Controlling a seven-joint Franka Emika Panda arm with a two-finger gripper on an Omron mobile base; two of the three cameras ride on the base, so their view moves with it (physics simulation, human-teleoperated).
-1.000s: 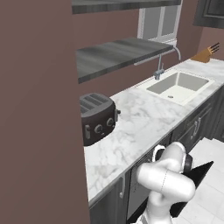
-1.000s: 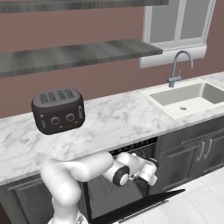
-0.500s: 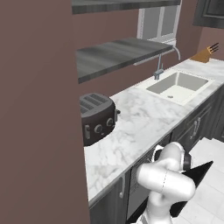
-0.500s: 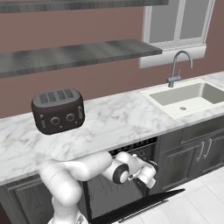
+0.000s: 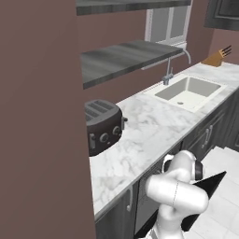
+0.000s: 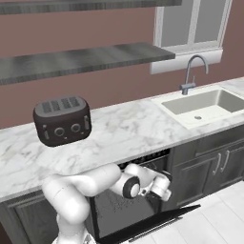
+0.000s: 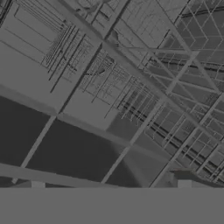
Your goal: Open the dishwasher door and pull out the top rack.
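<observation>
- White marble counter (image 6: 124, 136) with grey veins runs along the brown wall, above dark grey cabinet doors (image 6: 209, 167) with short vertical handles.
- The flat black dishwasher door (image 6: 143, 224) hangs folded down and open below the counter; in the left base view its dark edge (image 5: 210, 184) juts out past the arm.
- The white robot arm (image 6: 81, 188) bends from the lower left of the right base view into the dishwasher opening.
- The pale rectangular sink (image 6: 202, 107) with its curved silver faucet (image 6: 193, 71) sits in the counter to the right.
- The black slotted toaster (image 6: 62, 120) stands on the counter to the left, well apart from the sink.
- The top rack (image 7: 131, 74) of thin grey wire grid lies close before the hand camera, inside the machine.
- The gripper (image 6: 164, 188) is at the opening with its jaws spread wide, clasping nothing.
</observation>
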